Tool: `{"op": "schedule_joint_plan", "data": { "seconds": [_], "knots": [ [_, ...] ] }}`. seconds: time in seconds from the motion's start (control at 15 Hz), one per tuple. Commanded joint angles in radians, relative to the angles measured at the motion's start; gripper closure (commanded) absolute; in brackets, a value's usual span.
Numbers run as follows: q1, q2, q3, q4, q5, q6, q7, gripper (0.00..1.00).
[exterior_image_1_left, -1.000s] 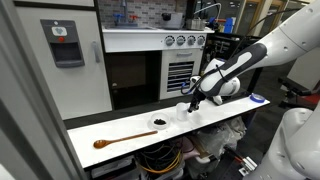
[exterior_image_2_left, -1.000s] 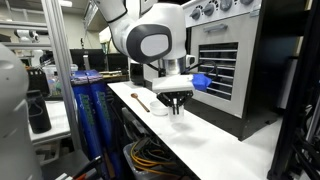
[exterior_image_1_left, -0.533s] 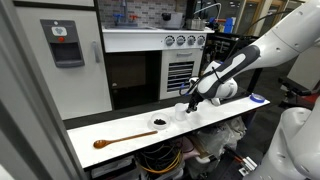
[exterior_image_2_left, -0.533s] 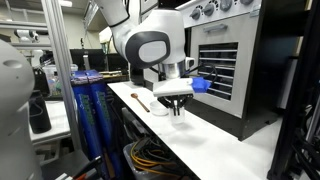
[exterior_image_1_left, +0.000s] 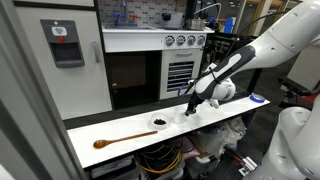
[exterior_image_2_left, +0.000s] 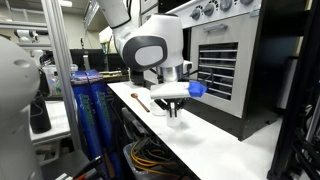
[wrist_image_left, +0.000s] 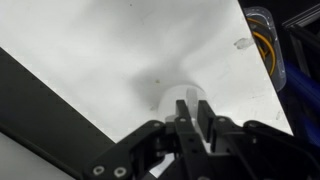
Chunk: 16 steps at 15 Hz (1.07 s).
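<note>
Wrist view: the gripper (wrist_image_left: 194, 112) hangs over a small translucent cup (wrist_image_left: 172, 95) on the white table (wrist_image_left: 110, 50); its fingers (wrist_image_left: 183, 122) stand close together with only a slit between them, right at the cup's rim; whether they pinch that rim cannot be told. In an exterior view the cup (exterior_image_1_left: 182, 114) stands just beside a small white bowl (exterior_image_1_left: 160, 122); a wooden spoon (exterior_image_1_left: 120, 139) lies with its handle end close to the bowl.
</note>
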<state>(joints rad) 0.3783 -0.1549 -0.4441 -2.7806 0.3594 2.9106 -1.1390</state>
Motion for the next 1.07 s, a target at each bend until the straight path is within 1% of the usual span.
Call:
{"op": "schedule_joint_plan", "data": {
  "seconds": [0.0,0.27,0.4,0.47,0.53,0.6,0.67,0.73,0.8,0.87,0.93,1.0],
  "knots": [
    [0.016,0.038,-0.010,0.000,0.044,0.035,-0.030,0.51],
    [0.001,0.048,-0.002,0.000,0.036,0.029,-0.013,0.23],
    [-0.025,0.046,0.008,0.000,-0.013,0.019,0.027,0.09],
    [-0.048,0.041,0.017,0.000,-0.060,0.010,0.066,0.02],
    [-0.082,0.040,0.031,0.000,-0.135,-0.011,0.143,0.01],
    [-0.206,0.038,0.136,0.002,-0.208,-0.026,0.216,0.00],
    [-0.245,0.034,0.154,0.003,-0.287,-0.042,0.280,0.00],
    [-0.306,0.022,0.189,0.009,-0.383,-0.069,0.366,0.00],
    [-0.363,-0.007,0.219,0.015,-0.479,-0.117,0.451,0.00],
    [-0.428,-0.066,0.273,0.019,-0.570,-0.206,0.534,0.00],
    [-0.442,-0.129,0.288,0.017,-0.660,-0.292,0.628,0.00],
    [-0.440,-0.176,0.305,0.014,-0.667,-0.357,0.649,0.00]
  ]
}}
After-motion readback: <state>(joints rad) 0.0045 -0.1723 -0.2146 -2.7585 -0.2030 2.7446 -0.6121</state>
